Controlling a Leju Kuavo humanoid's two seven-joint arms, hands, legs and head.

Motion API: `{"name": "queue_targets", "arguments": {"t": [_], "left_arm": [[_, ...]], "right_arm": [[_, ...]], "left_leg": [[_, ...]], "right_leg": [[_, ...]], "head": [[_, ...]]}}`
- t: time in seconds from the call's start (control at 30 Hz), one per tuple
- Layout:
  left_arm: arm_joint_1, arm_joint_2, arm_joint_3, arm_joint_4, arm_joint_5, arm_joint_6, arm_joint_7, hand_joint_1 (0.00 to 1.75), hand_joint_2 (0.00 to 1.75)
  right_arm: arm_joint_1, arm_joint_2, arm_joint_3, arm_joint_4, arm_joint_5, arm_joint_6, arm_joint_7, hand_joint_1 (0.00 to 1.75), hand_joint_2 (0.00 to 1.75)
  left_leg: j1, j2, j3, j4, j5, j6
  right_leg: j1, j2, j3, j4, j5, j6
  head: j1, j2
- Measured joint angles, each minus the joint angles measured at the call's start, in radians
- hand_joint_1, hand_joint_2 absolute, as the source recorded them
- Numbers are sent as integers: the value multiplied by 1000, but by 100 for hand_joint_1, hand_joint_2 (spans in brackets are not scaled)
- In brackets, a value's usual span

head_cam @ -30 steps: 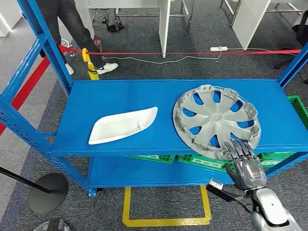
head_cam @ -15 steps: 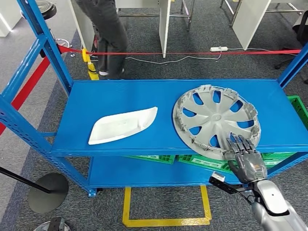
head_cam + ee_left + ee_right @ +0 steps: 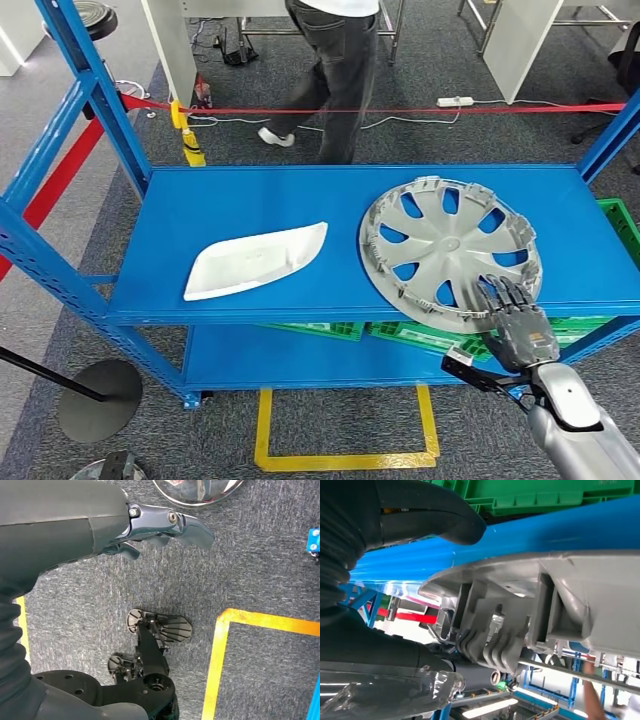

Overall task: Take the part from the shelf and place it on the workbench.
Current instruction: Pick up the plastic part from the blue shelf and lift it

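Blue steel shelf (image 3: 264, 200) in front of me, its top deck running nearly the full width of my head view. Front lip of the deck sits just above a lower deck holding green crates (image 3: 423, 335). Bare blue surface lies between the 2 parts on top and along the back edge. Blue upright posts rise at the left end; another slants in at the far right.

Silver-grey wheel cover (image 3: 450, 250) lies flat on the right half of the deck, face down, with curved spokes, blue showing through the cut-outs, and a ring of small clips around the rim. Its near edge overhangs the shelf's front lip slightly. From my right wrist view, the upper side of that rim (image 3: 546, 595) shows ribbed plastic tabs, just off the blue deck edge.

My right hand (image 3: 519, 325) is at the cover's near-right rim, fingers (image 3: 502, 295) extended over the top face and thumb below; whether the grip has closed I cannot tell.

White curved trim piece (image 3: 256, 260) lies left of centre, well apart from the cover.

My left hand (image 3: 113, 525) hangs over grey carpet, fingers loosely apart, holding nothing.

Person (image 3: 340, 60) walks behind the shelf, beyond a red barrier tape (image 3: 453, 108).
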Motion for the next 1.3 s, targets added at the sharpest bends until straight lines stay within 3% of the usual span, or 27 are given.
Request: {"name": "queue_targets", "arguments": {"t": [0.47,1.13,1.3], "left_arm": [[5,0,0,0,-5,5,0,0,175],[13,-1,3,0,-20,13,0,0,175],[13,-1,4,0,-27,19,0,0,175]], "right_arm": [[10,4,17,-14,87,-69,28,175,175],[206,42,24,-345,359,-239,139,175,175],[248,53,22,-428,399,-245,174,175,175]], "left_leg": [[0,-1,1,0,0,0],[0,-2,1,0,0,0],[0,-2,1,0,0,0]], "right_leg": [[0,-2,1,0,0,0],[1,-2,1,0,-2,-2],[1,-2,1,0,-2,-2]], "head": [[0,0],[0,0],[0,0]]}}
